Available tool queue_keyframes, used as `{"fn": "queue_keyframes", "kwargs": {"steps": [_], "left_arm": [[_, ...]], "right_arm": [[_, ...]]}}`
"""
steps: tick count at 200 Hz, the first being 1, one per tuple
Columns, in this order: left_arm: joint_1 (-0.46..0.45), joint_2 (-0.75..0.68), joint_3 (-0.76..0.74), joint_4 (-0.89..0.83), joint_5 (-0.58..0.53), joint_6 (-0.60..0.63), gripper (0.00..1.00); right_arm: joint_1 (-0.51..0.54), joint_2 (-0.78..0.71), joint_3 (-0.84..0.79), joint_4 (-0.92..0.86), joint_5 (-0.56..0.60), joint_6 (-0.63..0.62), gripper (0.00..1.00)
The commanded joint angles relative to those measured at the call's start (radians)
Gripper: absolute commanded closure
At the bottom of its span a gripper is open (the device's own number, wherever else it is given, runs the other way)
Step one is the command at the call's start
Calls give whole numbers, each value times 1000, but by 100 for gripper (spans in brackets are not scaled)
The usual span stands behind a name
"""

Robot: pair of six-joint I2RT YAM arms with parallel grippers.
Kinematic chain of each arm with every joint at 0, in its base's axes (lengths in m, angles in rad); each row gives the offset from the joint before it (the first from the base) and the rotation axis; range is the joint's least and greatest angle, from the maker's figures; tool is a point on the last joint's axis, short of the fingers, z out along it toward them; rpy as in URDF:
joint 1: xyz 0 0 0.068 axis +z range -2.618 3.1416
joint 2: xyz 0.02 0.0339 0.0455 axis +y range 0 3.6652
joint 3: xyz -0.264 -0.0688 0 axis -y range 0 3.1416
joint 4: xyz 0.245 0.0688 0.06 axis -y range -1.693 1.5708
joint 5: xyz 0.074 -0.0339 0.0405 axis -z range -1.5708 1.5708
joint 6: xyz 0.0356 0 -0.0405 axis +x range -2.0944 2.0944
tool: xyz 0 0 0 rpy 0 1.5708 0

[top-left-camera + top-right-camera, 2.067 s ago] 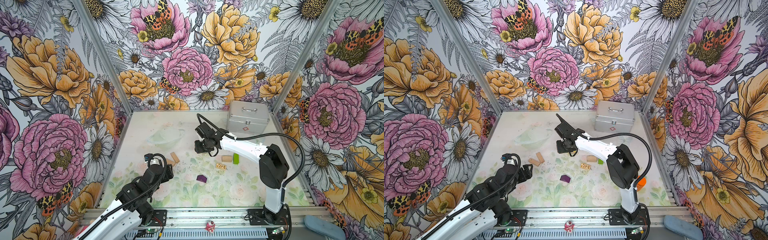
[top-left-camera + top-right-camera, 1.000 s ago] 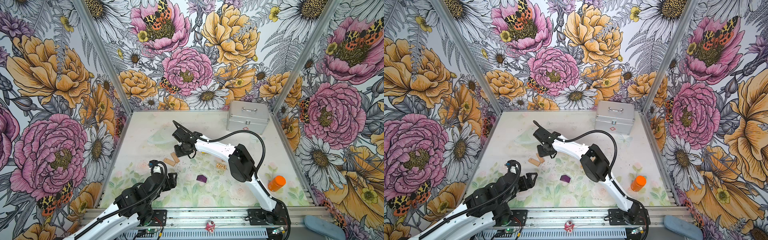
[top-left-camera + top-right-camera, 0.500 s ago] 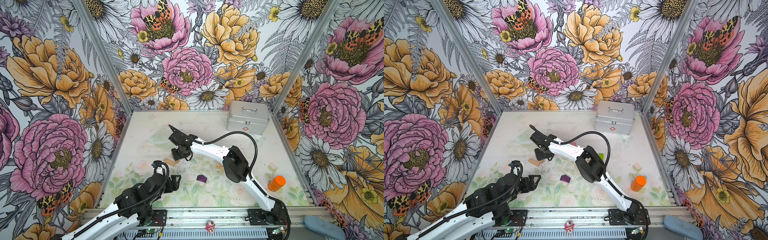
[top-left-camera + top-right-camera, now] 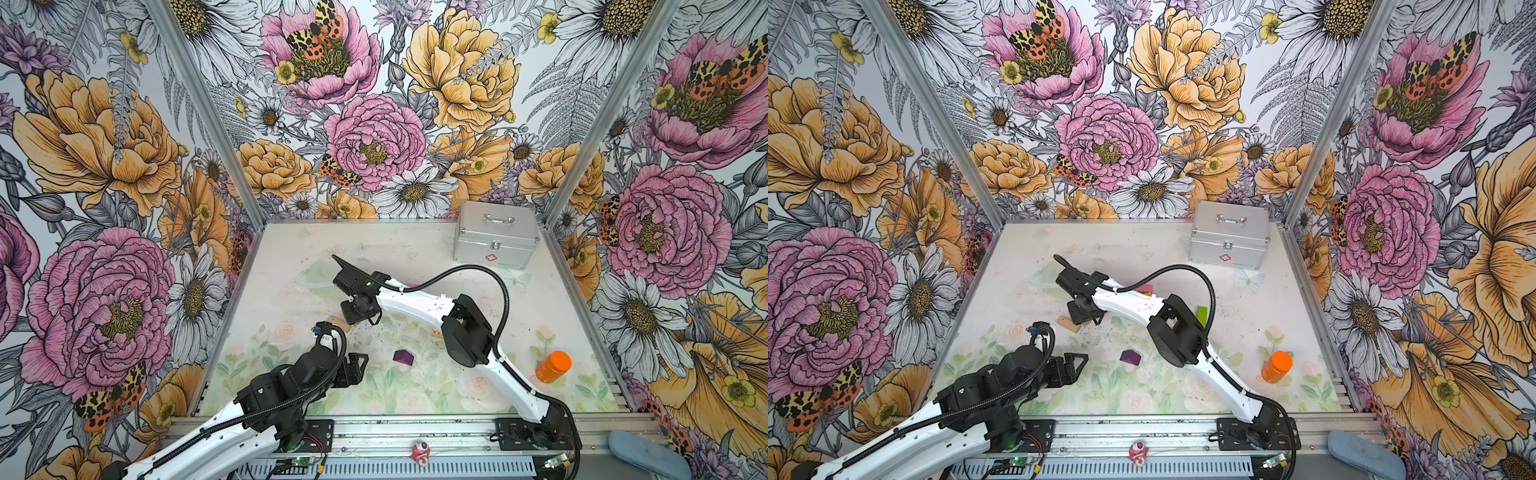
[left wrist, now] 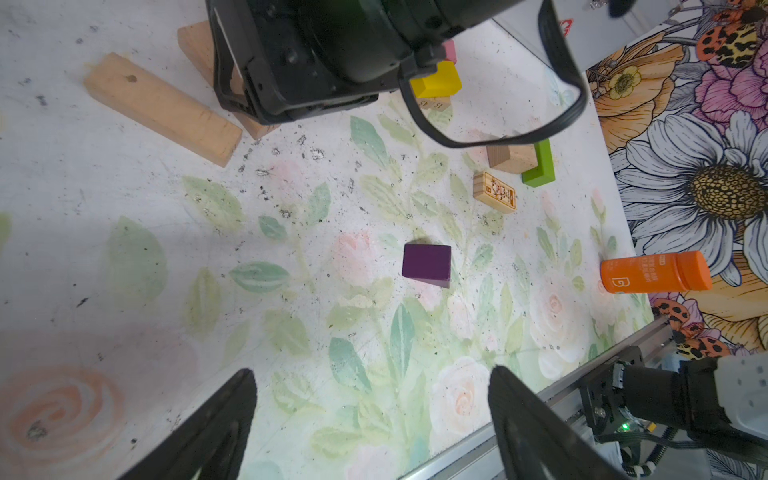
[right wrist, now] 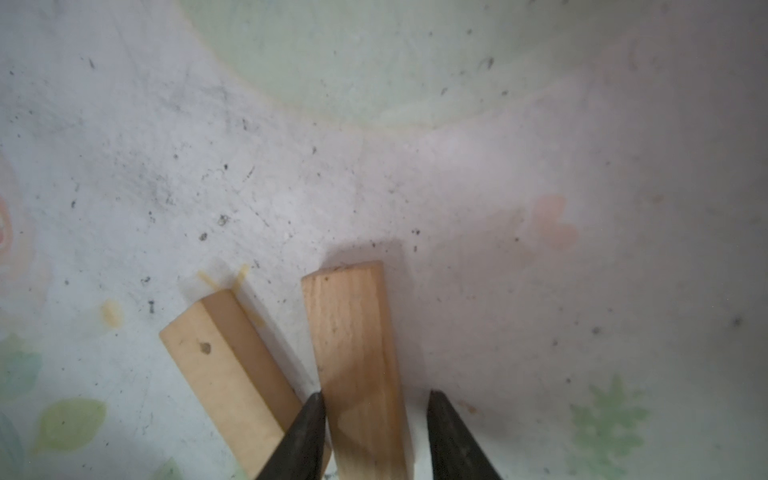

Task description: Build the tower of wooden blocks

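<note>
— Is any tower up yet?

— Only a small stack, with the yellow block on a tan one. Other wood blocks lie loose on the tabletop [image 4: 540, 316]. A tan plank [image 6: 353, 332] and a second plank [image 6: 224, 361] are left of the middle, and the purple block [image 5: 426, 266] is nearer the front edge. The yellow block [image 5: 436, 81], pink block [image 5: 451, 50], green block [image 5: 540, 164] and a small tan block [image 5: 509, 158] are bunched toward the right, partly under the right arm.

— Why does that arm reach across the middle?

— The planks are on the left half. The right end effector [image 6: 374, 397] sits low over the tan plank with its jaws narrow and astride it. One finger touches the plank's side and the other stands a little off, so I judge it is not clamped yet. A long flat piece would suit the base.

— And the second plank?

— It lies just beside the first, angled away, with one end close to the touching finger. A closing grip could nudge it.

— The left end effector [image 5: 374, 399]?

— It is spread wide and empty, and it hovers near the front edge facing the purple block, apart from the other arm.

— Any writing?

— A printed block [image 5: 494, 193] carries a picture, but its print is too small to read. The orange bottle [image 5: 652, 274] near the right edge has white lettering with a large B-like mark, and the rest is illegible. The metal case [image 4: 494, 241] in the far right corner bears a small red cross emblem.
</note>
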Motion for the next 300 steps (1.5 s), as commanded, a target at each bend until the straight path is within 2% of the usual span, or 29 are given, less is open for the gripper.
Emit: {"fn": "queue_keyframes", "kwargs": {"steps": [1,77,137,161,187,211,224,252,261,275,300], "left_arm": [[-6,-6,-9,27,12,19,11],[-6,-4,-3,26,4,19,11],[-5,-3,12,26,-28,22,11],[-6,2,14,26,-35,23,11],[-6,6,14,26,-39,22,11],[-6,8,17,26,-40,20,11],[-6,12,19,25,-42,22,11],[-6,20,29,25,-48,30,11],[-6,24,32,25,-51,32,11],[-6,30,36,25,-56,34,11],[-4,37,40,26,-63,34,11]], "right_arm": [[9,34,32,-23,45,-19,57],[9,27,32,-50,98,-8,77],[-3,-16,34,-48,95,-1,80],[-13,-18,41,-49,82,-5,77],[-22,-11,42,-48,77,-3,58],[-20,-25,41,-50,82,-12,57],[-23,-46,35,-54,79,-21,52],[-26,-172,-33,-53,133,-36,50],[-26,-224,-65,-51,152,-40,53],[-32,-304,-121,-51,184,-47,67],[-48,-427,-251,-50,236,-42,81]]}}
